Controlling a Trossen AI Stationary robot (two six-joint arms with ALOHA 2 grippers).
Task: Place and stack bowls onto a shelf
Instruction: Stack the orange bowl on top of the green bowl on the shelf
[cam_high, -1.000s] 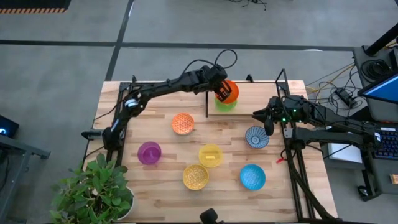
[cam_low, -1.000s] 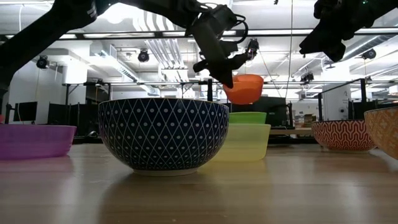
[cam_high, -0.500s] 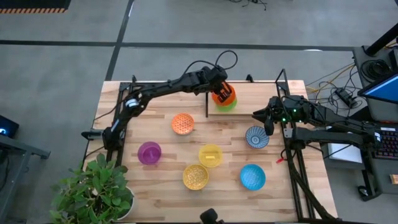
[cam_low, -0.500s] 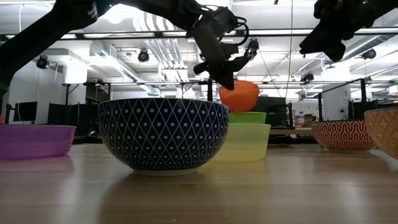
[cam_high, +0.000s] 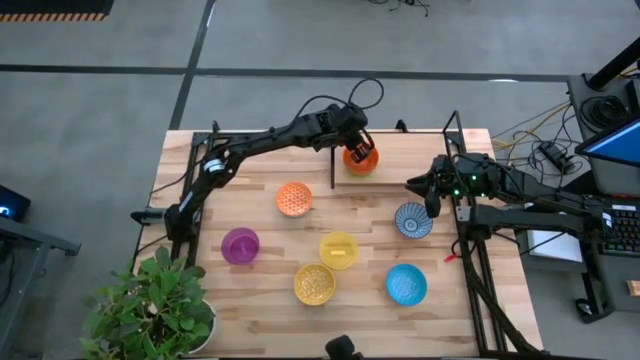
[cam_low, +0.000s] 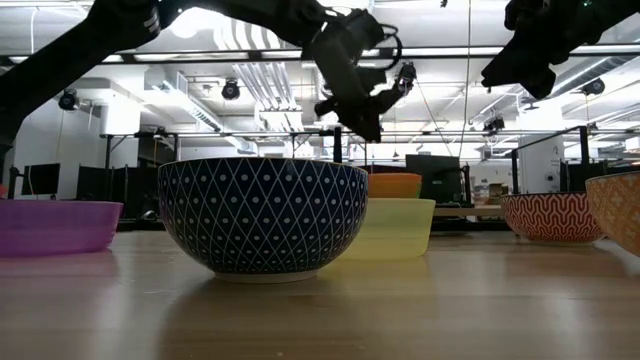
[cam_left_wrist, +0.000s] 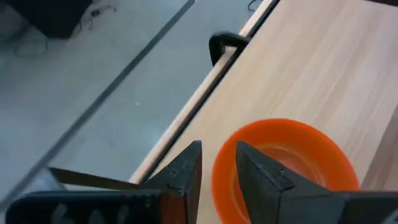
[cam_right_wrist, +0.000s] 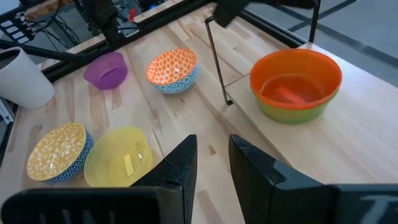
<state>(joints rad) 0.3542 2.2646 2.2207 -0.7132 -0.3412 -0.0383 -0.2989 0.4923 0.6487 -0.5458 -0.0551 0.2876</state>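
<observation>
The red-orange bowl sits nested in the green bowl, which stands on the light-wood shelf at the table's far edge. My left gripper hangs open a little above the red-orange bowl, clear of it. In the left wrist view the bowl's near rim shows below the gap between my fingers. My right gripper waits open in the air over the table's right side, just above the blue-and-white patterned bowl.
On the tabletop stand the orange patterned bowl, purple bowl, yellow bowl, gold patterned bowl and light blue bowl. A potted plant fills the near left corner. A thin black post stands at the shelf's left end.
My left gripper held the red-orange bowl nearly still over the green bowl, then let it go. The bowl has dropped into the green bowl and now sits nested there, while the gripper stays above it. The right arm has kept still.
</observation>
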